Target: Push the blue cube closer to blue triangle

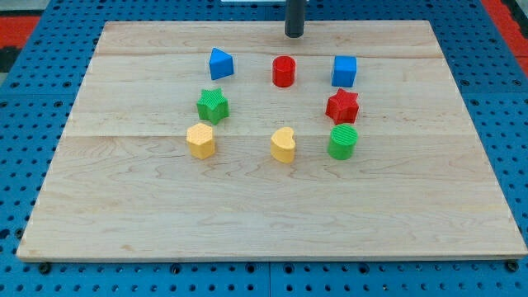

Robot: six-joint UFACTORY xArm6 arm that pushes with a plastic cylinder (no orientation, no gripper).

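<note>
The blue cube (pixel 344 71) sits on the wooden board at the upper right of a ring of blocks. The blue triangle (pixel 220 63) sits at the ring's upper left. A red cylinder (pixel 284 71) stands between the two, in line with them. My tip (pixel 294 35) is near the board's top edge, above the red cylinder, up and to the left of the blue cube. It touches no block.
A red star (pixel 342 106) lies just below the blue cube, a green cylinder (pixel 342 142) below that. A green star (pixel 213 106), a yellow hexagon (pixel 200 140) and a yellow heart (pixel 283 145) complete the ring. The wooden board (pixel 124 206) lies on a blue pegboard (pixel 25 165).
</note>
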